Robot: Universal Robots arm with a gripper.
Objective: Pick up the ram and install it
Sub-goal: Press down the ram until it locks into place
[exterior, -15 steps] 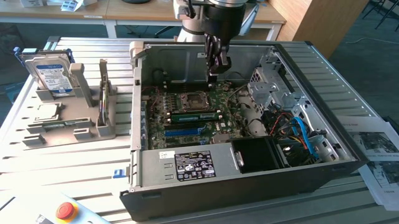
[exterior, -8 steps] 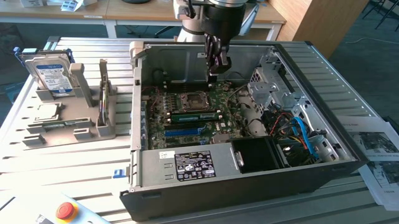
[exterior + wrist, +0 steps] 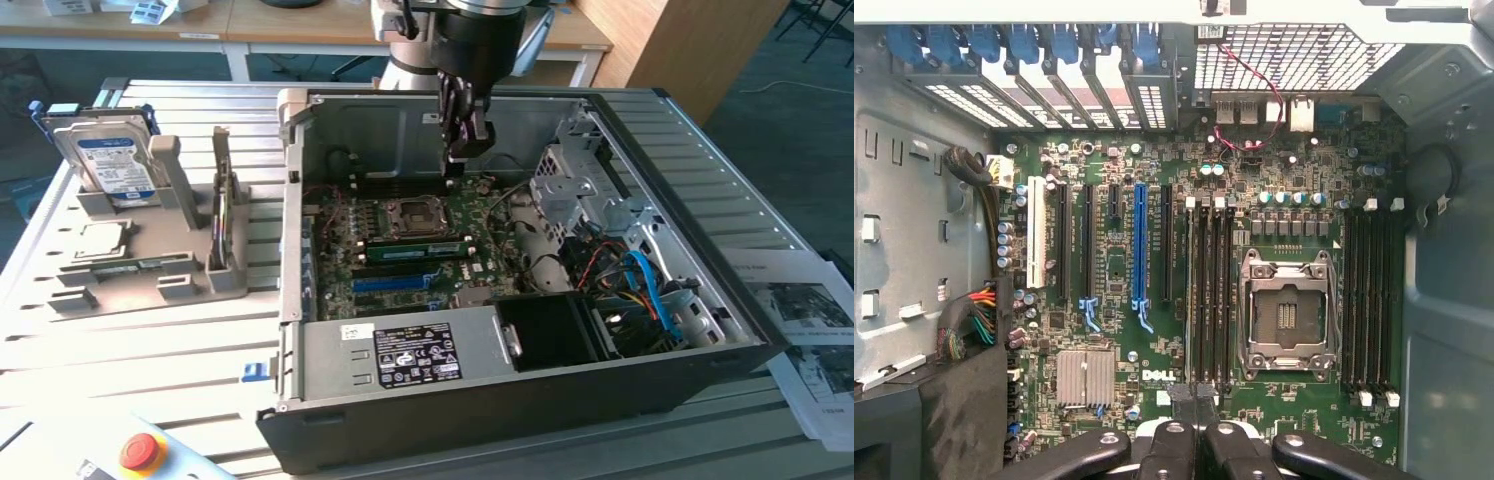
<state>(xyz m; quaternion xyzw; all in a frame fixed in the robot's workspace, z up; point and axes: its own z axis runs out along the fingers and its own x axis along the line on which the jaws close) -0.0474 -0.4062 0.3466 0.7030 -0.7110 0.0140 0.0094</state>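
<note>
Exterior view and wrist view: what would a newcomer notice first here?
An open computer case fills the middle of the table, its green motherboard and silver-framed processor socket laid bare. The dark hand hangs shut inside the case, above the board. At the exterior view's left, a blue-labelled hard drive stands in a grey holder.

Open case (image 3: 534, 410) on the table (image 3: 174, 340) — motherboard (image 3: 340, 235) on its floor, power supply (image 3: 400, 355) nearest the exterior camera. Ram (image 3: 414, 251) in a slot just beside the processor socket (image 3: 407, 215). Gripper (image 3: 458, 158) above the board, behind the socket. Off to the exterior view's left — hard drive (image 3: 114, 165) upright in a fixture (image 3: 147, 275).
</note>
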